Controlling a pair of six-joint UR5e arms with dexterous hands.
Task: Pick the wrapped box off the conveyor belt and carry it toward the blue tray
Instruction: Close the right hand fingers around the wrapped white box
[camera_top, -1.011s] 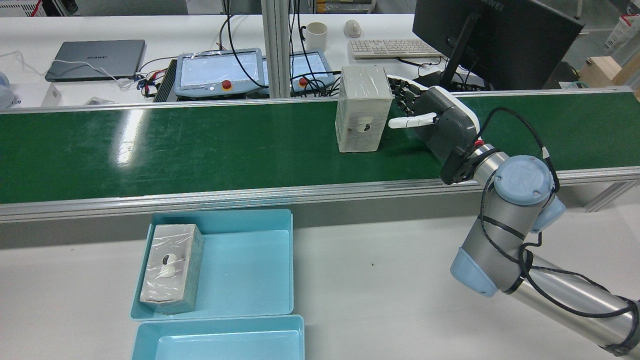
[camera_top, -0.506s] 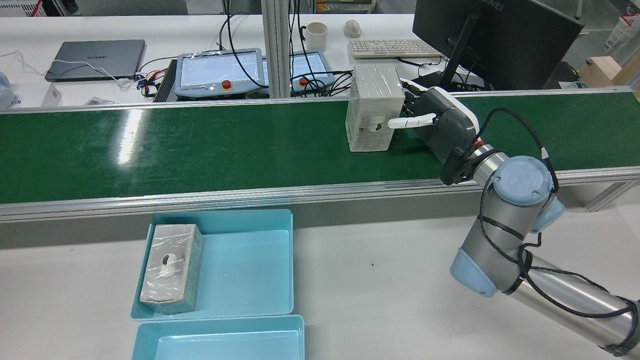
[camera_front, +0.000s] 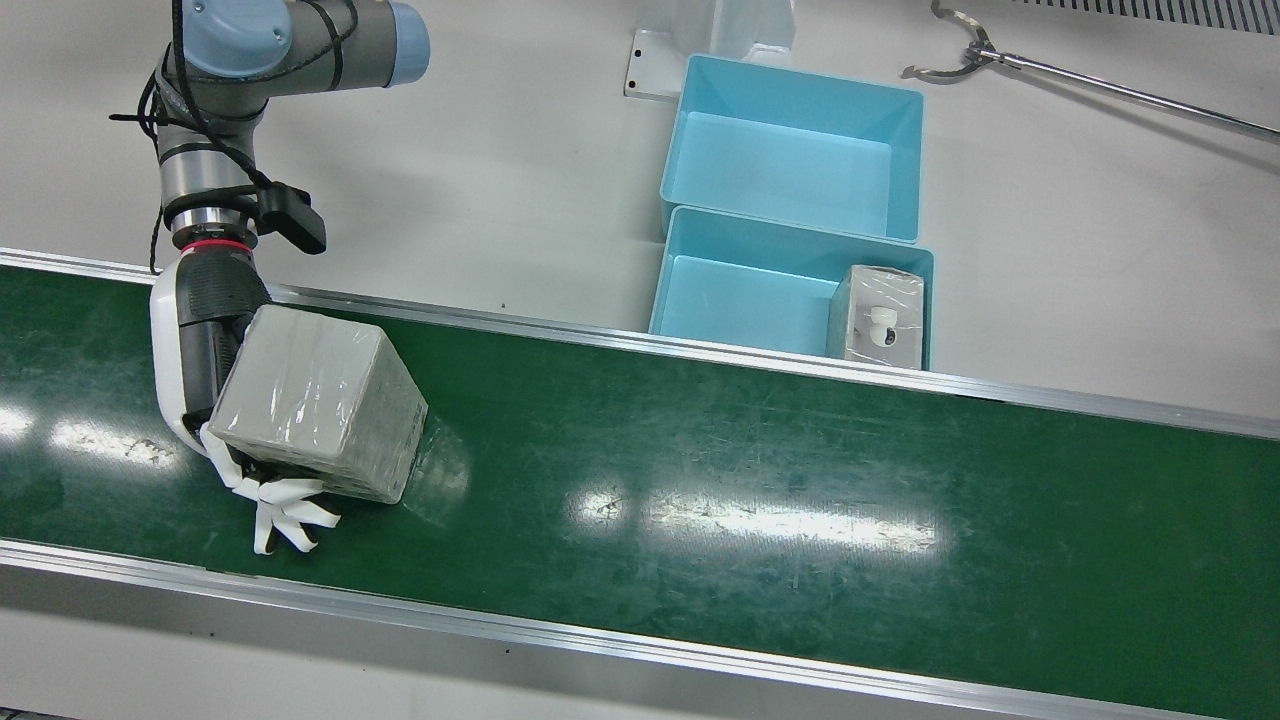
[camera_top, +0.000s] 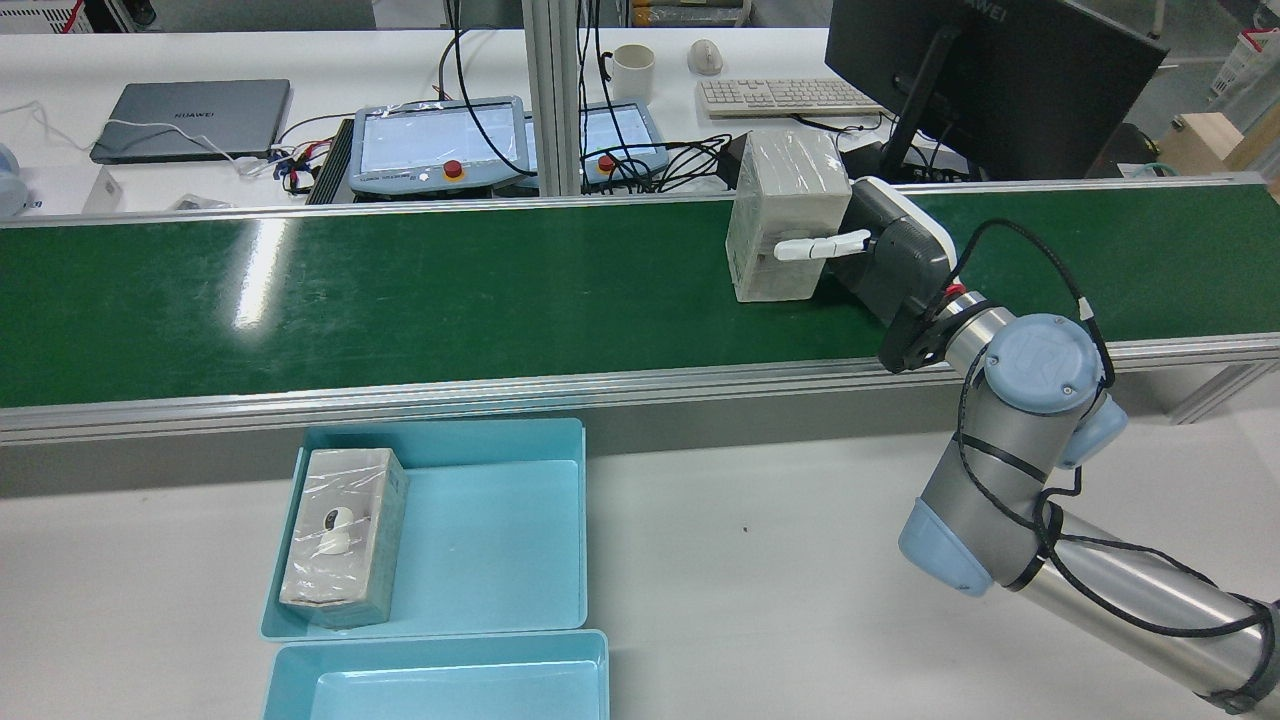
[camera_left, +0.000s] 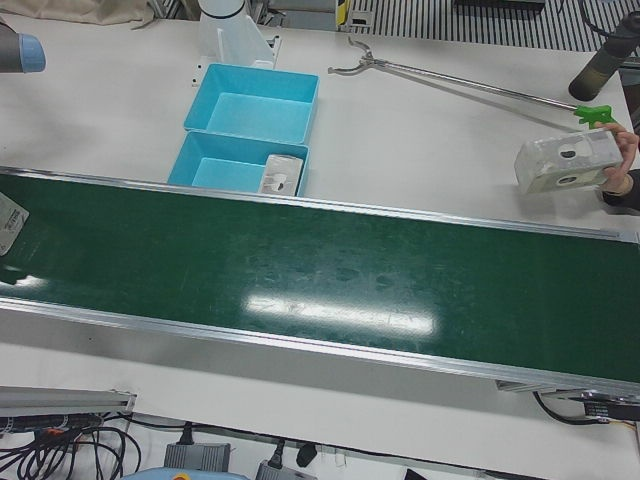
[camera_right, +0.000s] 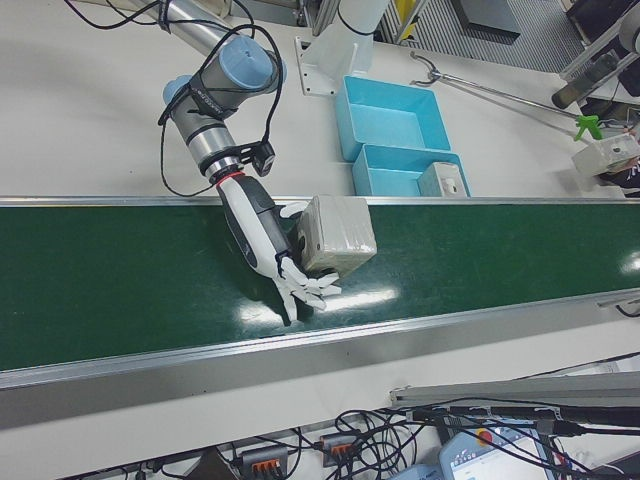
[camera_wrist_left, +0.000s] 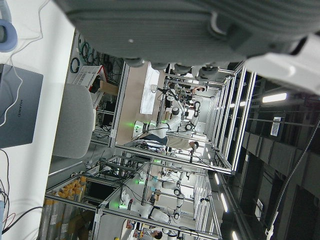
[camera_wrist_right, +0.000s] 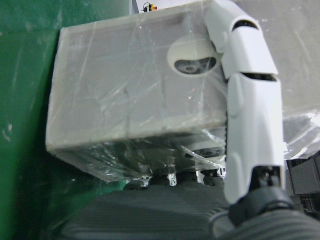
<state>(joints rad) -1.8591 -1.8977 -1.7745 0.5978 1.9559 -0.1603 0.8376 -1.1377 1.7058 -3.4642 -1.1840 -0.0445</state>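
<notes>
Right hand (camera_top: 880, 255) is closing on the wrapped box (camera_top: 785, 215), fingers still open beside it over the conveyor belt (camera_top: 400, 290). Left hand is open. Blue tray (camera_top: 520, 520) holds another wrapped box (camera_top: 345, 535).

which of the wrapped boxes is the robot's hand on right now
The wrapped box on the green belt, against the right hand. Another lies in the nearer blue tray; a third is held by a person.

A white table (camera_front: 520, 190) is crossed by a green conveyor belt (camera_front: 760, 470), on which a wrapped box (camera_front: 318, 402) is seen. Two blue trays (camera_front: 800, 110) (camera_front: 690, 270) are set touching each other on the table, just beside the belt
</notes>
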